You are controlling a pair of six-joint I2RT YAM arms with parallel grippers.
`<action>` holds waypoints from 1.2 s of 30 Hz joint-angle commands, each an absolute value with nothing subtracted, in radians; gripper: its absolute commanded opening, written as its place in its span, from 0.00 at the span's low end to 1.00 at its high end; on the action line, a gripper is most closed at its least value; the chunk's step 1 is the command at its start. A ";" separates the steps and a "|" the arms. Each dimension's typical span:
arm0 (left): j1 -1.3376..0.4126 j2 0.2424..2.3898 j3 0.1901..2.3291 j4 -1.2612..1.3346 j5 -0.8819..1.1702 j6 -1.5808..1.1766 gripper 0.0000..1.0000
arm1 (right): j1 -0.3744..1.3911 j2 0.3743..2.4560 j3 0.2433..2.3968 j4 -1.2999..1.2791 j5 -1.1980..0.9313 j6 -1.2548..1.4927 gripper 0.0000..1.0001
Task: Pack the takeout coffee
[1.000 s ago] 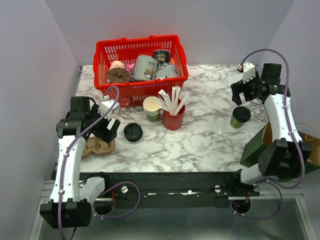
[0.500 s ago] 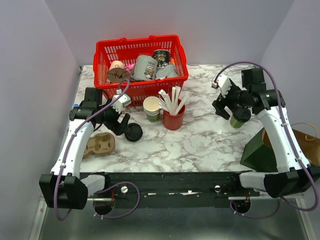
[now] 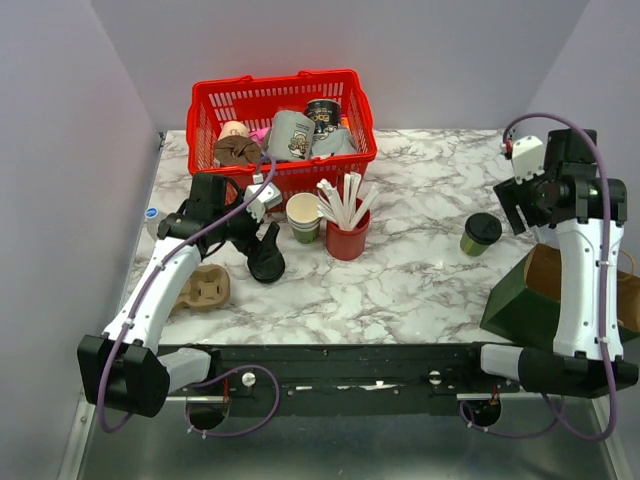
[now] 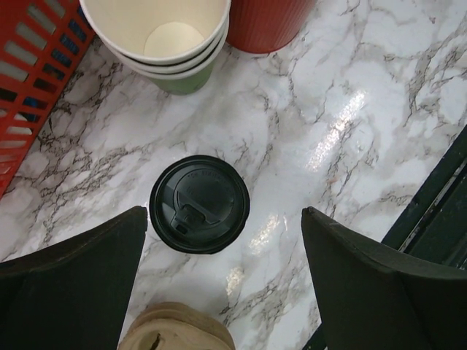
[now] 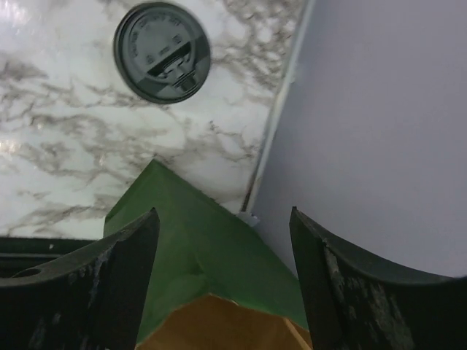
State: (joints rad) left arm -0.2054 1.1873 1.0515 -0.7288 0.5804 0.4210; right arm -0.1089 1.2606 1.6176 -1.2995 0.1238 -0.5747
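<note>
- Left tool (image 4: 222, 219) hangs low over the white marble-patterned bench (image 4: 350, 109), its two dark fingers spread wide and gripping nothing.
- Between those fingers a loose round black plastic lid (image 4: 199, 204) lies flat on the bench, touching neither finger.
- Beyond the lid stands a stack of lidless olive-green paper cups (image 4: 164, 44). A red cup (image 4: 266, 22) of white sticks (image 3: 345, 195) is just beside it, and a red plastic basket (image 3: 330, 165) is behind.
- A brown moulded-pulp cup carrier (image 3: 205, 288) lies near the lid, under the left arm.
- Right tool (image 5: 222, 215) is likewise spread and empty, above a dark green paper bag (image 5: 197, 248) at the bench's right edge.
- A small olive-green paper cup with a black lid, the takeout coffee (image 3: 481, 232), stands upright on the bench. It is near the bag and apart from the right tool.
</note>
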 commanded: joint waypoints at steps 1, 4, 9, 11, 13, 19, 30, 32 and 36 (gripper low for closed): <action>-0.215 1.161 1.020 -0.624 0.652 0.379 0.94 | -0.112 1.203 1.773 -1.526 0.209 -0.480 0.80; -0.219 1.172 1.003 -0.581 0.667 0.364 0.94 | -0.112 1.143 1.786 -1.528 0.271 -0.505 0.80; -0.221 1.201 0.991 -0.549 0.687 0.367 0.94 | -0.112 0.968 1.645 -1.532 0.282 -0.628 0.78; -0.221 1.212 0.994 -0.549 0.693 0.379 0.94 | -0.112 0.928 1.548 -1.529 0.323 -0.676 0.76; -0.221 1.218 1.002 -0.551 0.695 0.387 0.94 | -0.112 0.896 1.451 -1.529 0.336 -0.727 0.75; -0.221 1.243 1.015 -0.540 0.699 0.385 0.94 | -0.117 0.977 1.411 -1.520 0.330 -0.752 0.72; -0.222 1.201 0.983 -0.529 0.692 0.331 0.94 | -0.166 1.114 1.439 -1.523 0.230 -0.969 0.63; -0.222 1.193 0.977 -0.534 0.686 0.334 0.94 | -0.166 1.103 1.433 -1.529 0.137 -0.995 0.55; -0.222 1.172 0.973 -0.551 0.680 0.344 0.94 | -0.166 1.017 1.367 -1.529 0.049 -1.217 0.39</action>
State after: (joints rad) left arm -0.2180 1.2087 0.9840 -0.5488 0.6594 0.3389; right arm -0.1612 1.0866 1.4040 -1.3323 0.1806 -0.9916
